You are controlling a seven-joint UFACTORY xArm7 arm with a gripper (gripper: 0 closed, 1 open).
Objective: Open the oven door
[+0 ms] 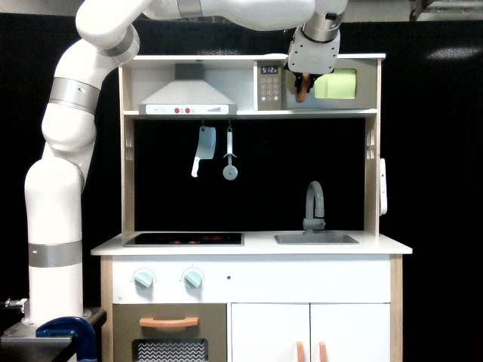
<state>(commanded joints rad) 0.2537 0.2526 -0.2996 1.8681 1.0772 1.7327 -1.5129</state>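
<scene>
- Exterior view shows a digital readout of "5:12" on the keypad panel (269, 84) in the upper shelf of a toy kitchen; no other writing can be read.
- The kitchen's white worktop (253, 246) carries a dark hob (183, 239) on the exterior view's left and a shallow grey sink (316, 239) with a grey tap (314, 204) on the right; nothing can be seen inside the sink.
- A black backdrop fills the room behind, and a blue clamp (66, 333) sits at the arm's base in the lower left corner.
- The oven door (337, 84), with its lime-green window, sits in the top right compartment just beside the keypad; its left edge appears swung slightly outward.
- The gripper (303, 84) hangs down from the white arm (64, 151) over the door's left edge, its fingers clenched around the door's short orange handle (302, 93).
- A white extractor hood (188, 96) fills the upper left compartment, with a toy cleaver (202, 149) and a round-ended utensil (229, 160) hanging below it.
- Two mint knobs (167, 279) sit under the hob, above a larger door with a horizontal orange handle (168, 323).
</scene>
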